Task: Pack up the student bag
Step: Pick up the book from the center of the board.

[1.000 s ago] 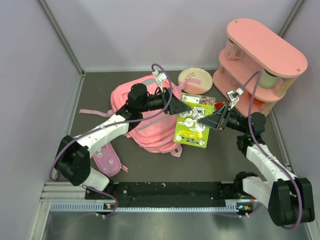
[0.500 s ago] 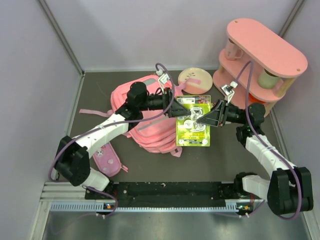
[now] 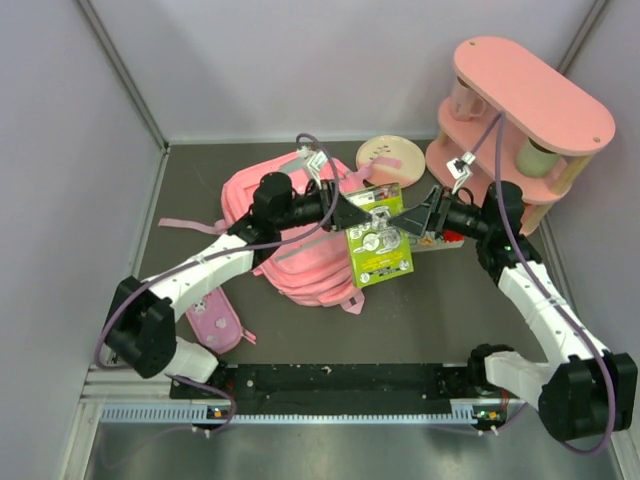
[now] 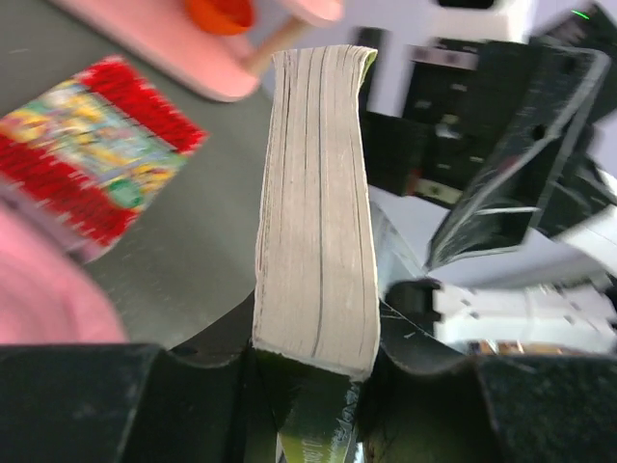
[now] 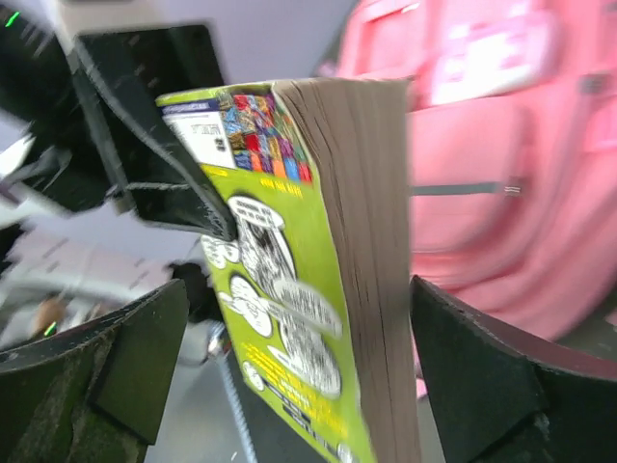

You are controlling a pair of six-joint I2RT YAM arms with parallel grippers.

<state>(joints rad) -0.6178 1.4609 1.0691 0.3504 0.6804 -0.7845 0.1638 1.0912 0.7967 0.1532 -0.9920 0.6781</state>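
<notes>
Holding book (image 3: pixel 378 245) | left gripper (image 3: pixel 351 212) clamped (right gripper (image 3: pixel 413 216) parted)

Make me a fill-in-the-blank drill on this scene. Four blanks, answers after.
1. The left claw is shut on the ___.
2. The right claw stands ___ around the book, with a gap on each side.
3. The book's cover is mostly ___.
4. The colour of the bag is ___.

Missing words: book; open; green; pink
</notes>
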